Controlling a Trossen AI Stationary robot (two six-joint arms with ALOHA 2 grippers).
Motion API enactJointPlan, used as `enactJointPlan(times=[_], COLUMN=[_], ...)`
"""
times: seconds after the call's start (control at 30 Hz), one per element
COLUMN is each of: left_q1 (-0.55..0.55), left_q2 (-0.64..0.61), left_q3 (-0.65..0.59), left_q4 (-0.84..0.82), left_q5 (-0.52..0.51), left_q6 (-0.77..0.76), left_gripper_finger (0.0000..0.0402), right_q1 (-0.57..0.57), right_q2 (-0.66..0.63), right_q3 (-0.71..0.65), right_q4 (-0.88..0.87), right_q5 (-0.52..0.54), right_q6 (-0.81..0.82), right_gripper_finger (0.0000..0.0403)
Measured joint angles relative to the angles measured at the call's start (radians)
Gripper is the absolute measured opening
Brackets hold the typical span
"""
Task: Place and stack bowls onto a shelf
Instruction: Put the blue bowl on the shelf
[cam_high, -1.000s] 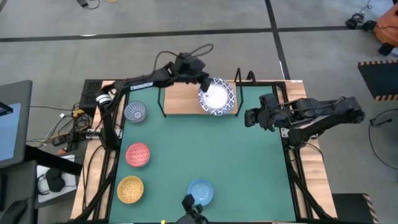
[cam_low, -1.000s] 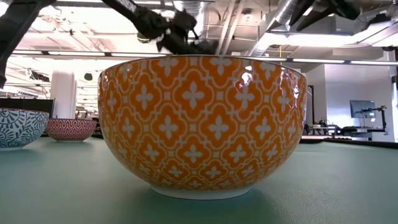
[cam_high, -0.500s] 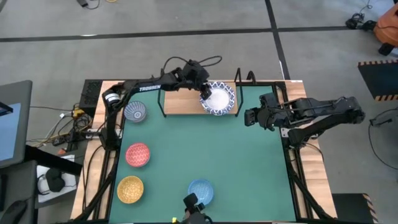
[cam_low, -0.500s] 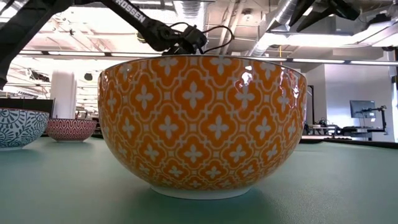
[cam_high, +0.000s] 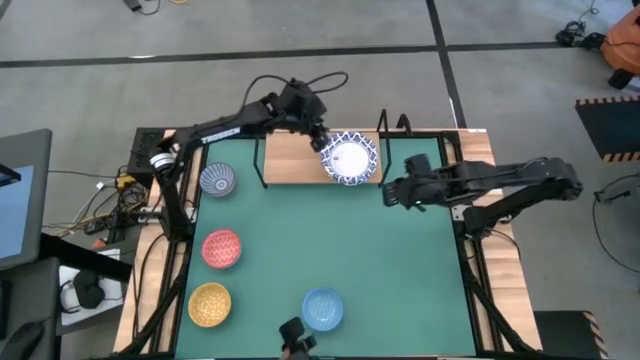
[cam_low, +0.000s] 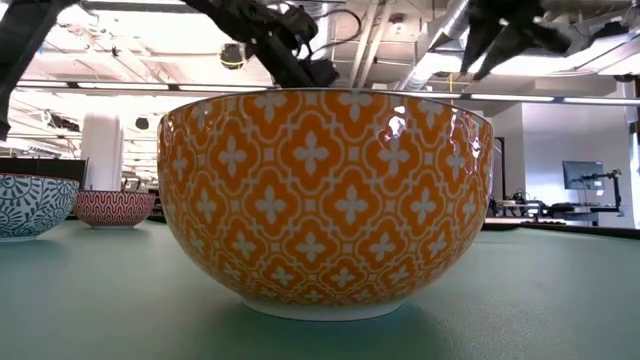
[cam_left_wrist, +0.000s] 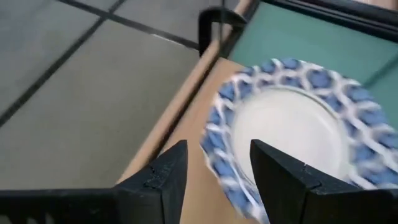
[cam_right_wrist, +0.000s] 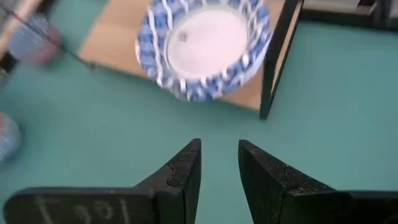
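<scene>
A wide white bowl with a blue lattice rim sits on the right end of the light-wood shelf. Whether other bowls lie under it, I cannot tell. My left gripper is open at the bowl's far-left rim. In the left wrist view the rim shows between the gripper's two fingers. My right gripper hovers open over the green mat, just right of the shelf, facing the bowl. The grey-blue, red, yellow and blue small bowls stand on the mat.
The shelf's black frame has upright posts at its right end and far side. The blue bowl fills the low view, with the grey-blue and red bowls behind it. Open green mat lies between the arms.
My left gripper has shifted a little at the white bowl's rim; the bowl stays on the shelf. My right gripper has moved a little toward the table's left, nearer the shelf.
</scene>
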Motion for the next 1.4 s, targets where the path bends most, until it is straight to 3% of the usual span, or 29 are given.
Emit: enactJointPlan(times=[0.13, 0.3, 0.47, 0.6, 0.93, 1.1, 1.27, 1.4], left_q1=[-0.04, -0.17, -0.373, -0.546, -0.896, -1.016, -1.085, -1.099], left_q2=[-0.084, -0.265, -0.49, -0.627, -0.684, -0.684, -0.684, -0.683], left_q3=[-0.073, -0.316, -0.572, -0.692, -0.749, -0.749, -0.749, -0.749], left_q4=[-0.065, 0.008, 0.148, 0.213, 0.235, 0.26, 0.322, 0.394], left_q5=[-0.002, -0.025, -0.169, -0.292, -0.497, -0.52, -0.526, -0.516], left_q6=[-0.035, -0.177, -0.38, -0.491, -0.715, -0.782, -0.754, -0.656], left_gripper_finger=[0.016, 0.016, 0.016, 0.016, 0.016, 0.016, 0.016, 0.016], right_q1=[0.028, 0.117, 0.238, 0.318, 0.398, 0.415, 0.449, 0.471], right_q2=[0.058, 0.162, 0.257, 0.328, 0.473, 0.513, 0.517, 0.517], right_q3=[-0.051, -0.057, -0.057, -0.057, -0.057, -0.057, -0.055, -0.055], right_q4=[0.173, 0.356, 0.487, 0.575, 0.824, 0.944, 0.99, 0.992], right_q5=[-0.103, -0.171, -0.214, -0.215, -0.218, -0.302, -0.321, -0.27], right_q6=[-0.029, -0.093, -0.086, -0.045, -0.043, -0.235, -0.371, -0.423], right_gripper_finger=[0.0135, 0.015, 0.0171, 0.0187, 0.0199, 0.0187, 0.0166, 0.0157])
